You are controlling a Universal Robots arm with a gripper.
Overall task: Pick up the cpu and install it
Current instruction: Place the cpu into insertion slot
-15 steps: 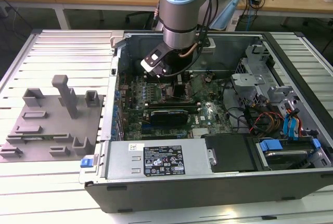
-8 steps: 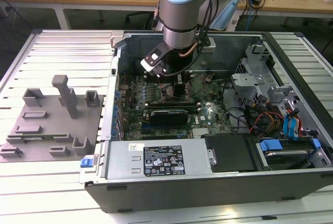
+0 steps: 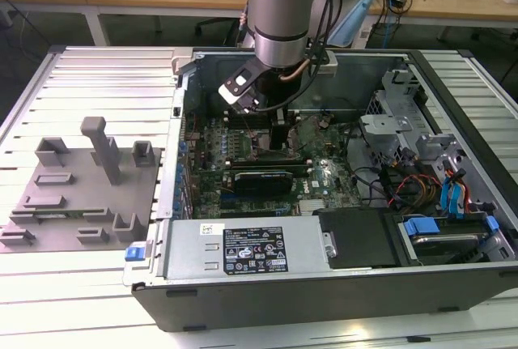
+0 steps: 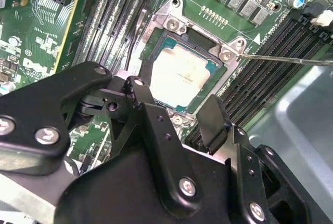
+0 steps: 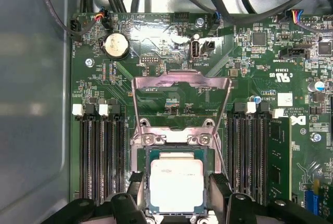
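Observation:
The cpu (image 5: 177, 180), a flat square chip with a silver-grey top and a green rim, lies inside the socket frame (image 5: 179, 140) on the green motherboard (image 5: 156, 42). In the second wrist view the cpu (image 4: 181, 73) shows flat in its socket. My gripper (image 5: 177, 185) hangs just over it, open, with one black finger (image 5: 136, 182) on either side of the chip and a gap to each edge. The same open gripper (image 4: 176, 104) sits close above the chip in the second wrist view. The exterior view has the gripper (image 3: 279, 134) low inside the computer case (image 3: 340, 284). The socket's metal load plate (image 5: 181, 81) stands flipped open.
Black memory slots (image 5: 101, 156) flank the socket on both sides, one holding a green module (image 5: 279, 156). A thin lever wire (image 4: 286, 59) juts out beside the socket. Cables (image 3: 405, 183) and drive cages (image 3: 396, 122) fill the case towards the exterior view's right. A grey fixture plate (image 3: 73, 195) lies outside.

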